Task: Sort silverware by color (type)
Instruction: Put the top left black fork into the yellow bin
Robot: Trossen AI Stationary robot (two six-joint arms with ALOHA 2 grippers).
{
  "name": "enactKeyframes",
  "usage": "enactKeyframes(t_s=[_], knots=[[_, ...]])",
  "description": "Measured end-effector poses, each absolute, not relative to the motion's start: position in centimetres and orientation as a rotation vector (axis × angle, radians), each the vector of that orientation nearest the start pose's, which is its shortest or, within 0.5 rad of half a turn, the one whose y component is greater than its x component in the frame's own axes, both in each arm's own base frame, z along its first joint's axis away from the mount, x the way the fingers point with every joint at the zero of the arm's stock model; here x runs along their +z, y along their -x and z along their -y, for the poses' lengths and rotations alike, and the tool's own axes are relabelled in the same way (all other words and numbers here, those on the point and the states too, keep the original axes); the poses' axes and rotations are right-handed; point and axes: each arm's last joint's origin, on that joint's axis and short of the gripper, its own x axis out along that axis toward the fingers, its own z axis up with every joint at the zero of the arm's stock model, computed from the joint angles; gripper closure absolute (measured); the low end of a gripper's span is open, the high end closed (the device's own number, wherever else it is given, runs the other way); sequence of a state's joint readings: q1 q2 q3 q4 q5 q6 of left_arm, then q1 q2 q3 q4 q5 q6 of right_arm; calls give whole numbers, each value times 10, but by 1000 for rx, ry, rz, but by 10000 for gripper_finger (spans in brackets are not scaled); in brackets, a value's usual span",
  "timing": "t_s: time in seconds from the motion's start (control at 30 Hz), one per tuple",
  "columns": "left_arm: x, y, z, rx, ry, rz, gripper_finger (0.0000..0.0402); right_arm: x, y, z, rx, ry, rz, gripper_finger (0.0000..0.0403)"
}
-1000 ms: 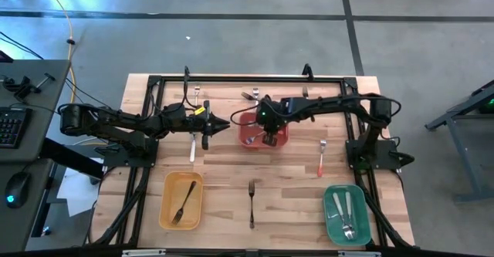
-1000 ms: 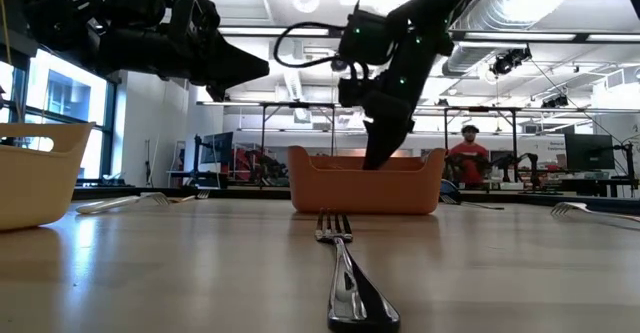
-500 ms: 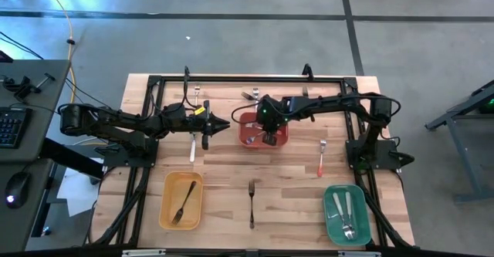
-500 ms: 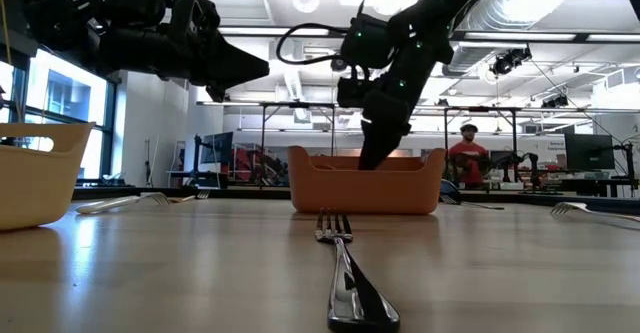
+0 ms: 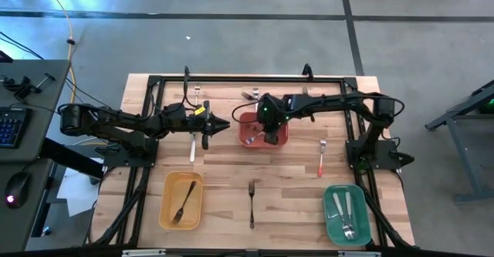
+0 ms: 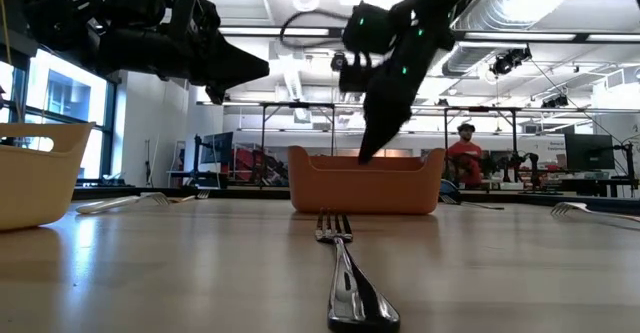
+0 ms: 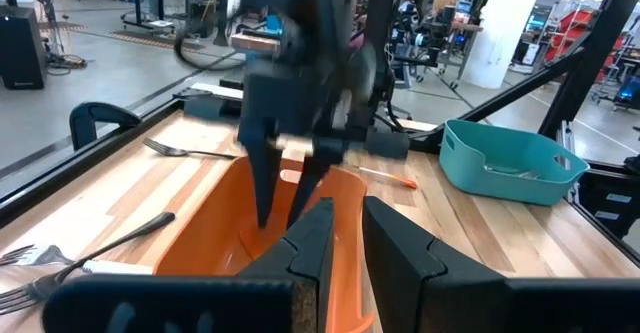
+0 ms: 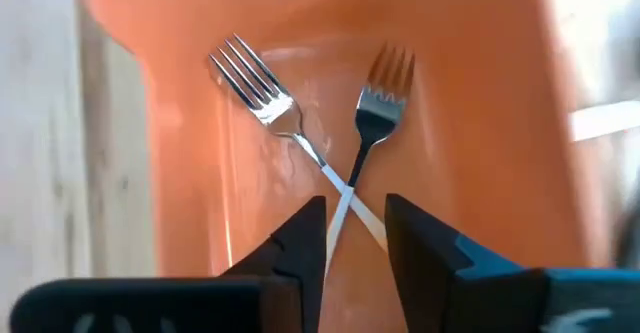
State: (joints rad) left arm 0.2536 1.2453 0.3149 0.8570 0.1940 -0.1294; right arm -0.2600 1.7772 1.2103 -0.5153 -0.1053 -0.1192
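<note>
My right gripper (image 5: 268, 135) (image 8: 355, 235) hangs open over the red bin (image 5: 241, 130) (image 6: 365, 188), fingers pointing down, tips just above its rim (image 6: 365, 156). Two metal-headed forks (image 8: 255, 88) (image 8: 382, 98) lie crossed on the bin's floor; their handles run below the gap between my fingers, untouched. My left gripper (image 5: 225, 123) (image 7: 348, 241) is shut and hovers left of the red bin, holding nothing. On the table lie a dark fork (image 5: 252, 203) (image 6: 345, 268), a red-handled fork (image 5: 321, 161) and a pale-handled one (image 5: 192, 146).
A yellow bin (image 5: 165, 203) near the left front holds a dark fork (image 5: 184, 201). A green bin (image 5: 330, 214) near the right front holds silver utensils (image 5: 345, 211). More forks lie by the far edge (image 5: 196, 93) (image 5: 251, 96). A person (image 6: 465, 158) stands in the room behind.
My right gripper has risen a little above the red bin, drifting slightly toward the far edge. The forks and my left arm have kept still.
</note>
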Motion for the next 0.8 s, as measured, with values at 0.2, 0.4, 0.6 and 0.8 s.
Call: enactKeyframes(t_s=[0.2,0.4,0.6,0.8], knots=[[186,-220,-51,65,146,-68,355,239,-329,95,-95,2,-957,390],[185,-219,-55,90,163,-75,355,256,-314,119,-168,-45,-891,388],[179,-218,-59,126,164,-136,355,235,-313,143,-230,-118,-949,386],[176,-216,-64,153,168,-170,355,207,-318,169,-276,-160,-974,386]])
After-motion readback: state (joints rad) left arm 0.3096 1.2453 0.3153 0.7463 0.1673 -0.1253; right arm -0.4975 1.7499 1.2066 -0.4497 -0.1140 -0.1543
